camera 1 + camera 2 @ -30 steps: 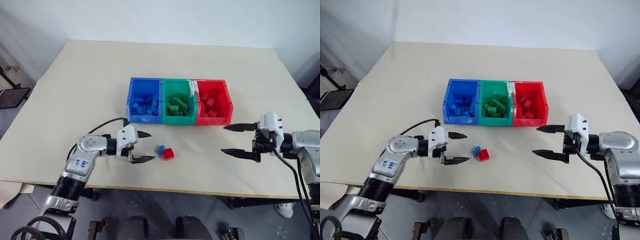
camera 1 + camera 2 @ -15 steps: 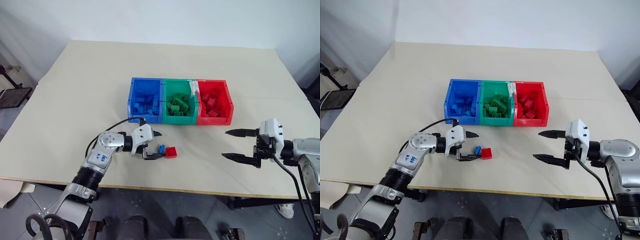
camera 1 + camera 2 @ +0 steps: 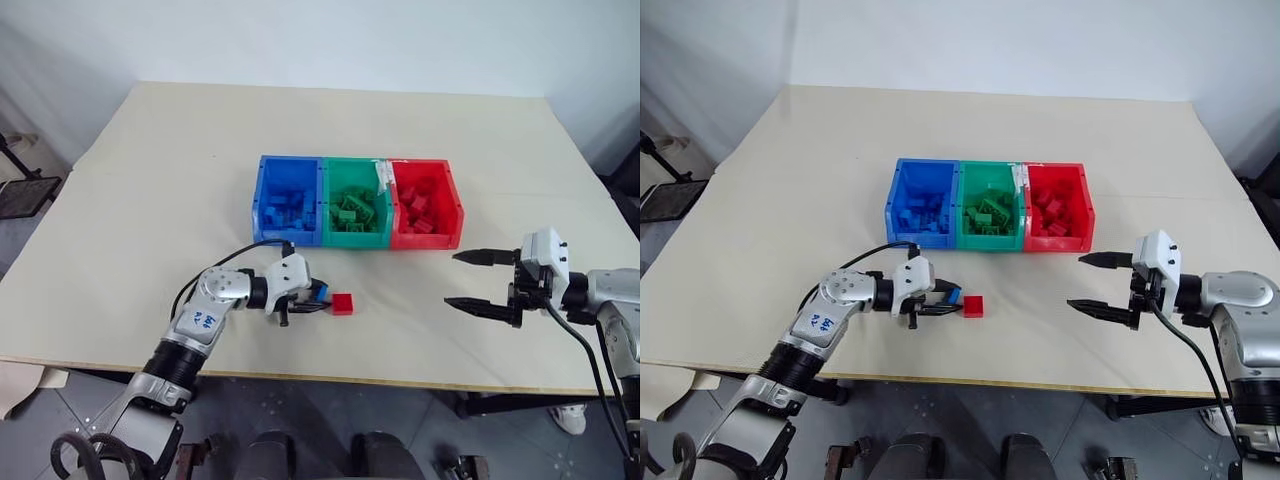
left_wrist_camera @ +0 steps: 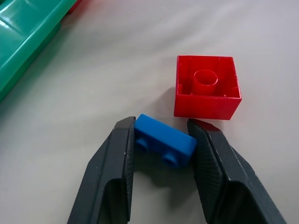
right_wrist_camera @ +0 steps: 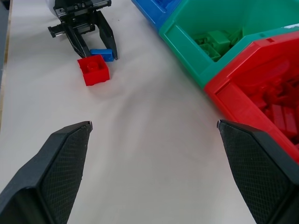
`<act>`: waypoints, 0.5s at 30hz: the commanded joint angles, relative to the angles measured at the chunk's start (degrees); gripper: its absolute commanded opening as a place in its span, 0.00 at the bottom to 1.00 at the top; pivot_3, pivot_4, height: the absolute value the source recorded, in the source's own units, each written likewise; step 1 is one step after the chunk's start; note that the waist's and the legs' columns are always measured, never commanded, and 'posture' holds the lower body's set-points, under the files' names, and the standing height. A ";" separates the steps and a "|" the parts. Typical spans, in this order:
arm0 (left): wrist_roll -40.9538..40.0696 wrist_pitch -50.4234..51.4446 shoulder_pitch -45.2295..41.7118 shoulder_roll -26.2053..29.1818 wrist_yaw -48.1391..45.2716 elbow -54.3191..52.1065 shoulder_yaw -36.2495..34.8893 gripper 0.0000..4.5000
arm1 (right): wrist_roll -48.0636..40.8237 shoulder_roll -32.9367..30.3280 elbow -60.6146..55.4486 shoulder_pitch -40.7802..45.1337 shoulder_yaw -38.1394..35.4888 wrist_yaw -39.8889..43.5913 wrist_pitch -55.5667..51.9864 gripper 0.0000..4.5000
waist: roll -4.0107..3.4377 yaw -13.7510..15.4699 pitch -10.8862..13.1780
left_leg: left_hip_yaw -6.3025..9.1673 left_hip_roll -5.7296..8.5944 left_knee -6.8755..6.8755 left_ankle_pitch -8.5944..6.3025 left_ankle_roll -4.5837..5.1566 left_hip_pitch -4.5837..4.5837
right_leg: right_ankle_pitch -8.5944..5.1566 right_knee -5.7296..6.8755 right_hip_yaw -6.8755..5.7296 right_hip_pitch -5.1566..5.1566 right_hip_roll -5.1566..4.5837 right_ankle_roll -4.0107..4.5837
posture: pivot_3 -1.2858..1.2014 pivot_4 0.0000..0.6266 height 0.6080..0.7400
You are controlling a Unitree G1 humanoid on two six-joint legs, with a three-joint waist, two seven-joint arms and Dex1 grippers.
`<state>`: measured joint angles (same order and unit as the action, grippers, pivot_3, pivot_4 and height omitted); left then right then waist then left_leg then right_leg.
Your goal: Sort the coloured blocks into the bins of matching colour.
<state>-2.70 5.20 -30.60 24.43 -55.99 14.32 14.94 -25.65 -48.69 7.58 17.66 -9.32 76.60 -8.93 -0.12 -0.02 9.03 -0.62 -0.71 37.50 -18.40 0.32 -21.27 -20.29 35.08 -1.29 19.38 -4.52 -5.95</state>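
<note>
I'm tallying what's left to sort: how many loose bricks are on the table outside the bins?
2: a blue brick between the left claw's fingers, and a red brick on the table right beside it. The claw might hide more.

Beige table (image 3: 200, 150), white walls (image 3: 350, 40)

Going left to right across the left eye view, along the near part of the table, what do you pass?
Left gripper clamping a small blue plastic brick → square red plastic brick → open right gripper.
</note>
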 commanded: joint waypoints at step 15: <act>-0.30 0.45 -19.12 -1.20 22.72 13.75 -14.38 0.31 | 0.35 -0.23 1.29 1.54 -0.76 -0.17 1.42 1.00 | 0.01 1.35 0.01 | -0.02 0.08 0.13 -0.02 0.03 -0.07 | 0.10 0.01 -0.12 0.02 0.02 -0.23 | 0.52 0.24 1.00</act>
<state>-4.37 9.07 -48.69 24.24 -34.63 24.70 -0.04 -25.11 -48.69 9.32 18.53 -9.29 76.50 -8.38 -0.10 1.33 9.04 -0.65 -0.63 37.64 -18.42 0.35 -21.33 -20.15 35.11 -1.47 19.42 -4.50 -6.25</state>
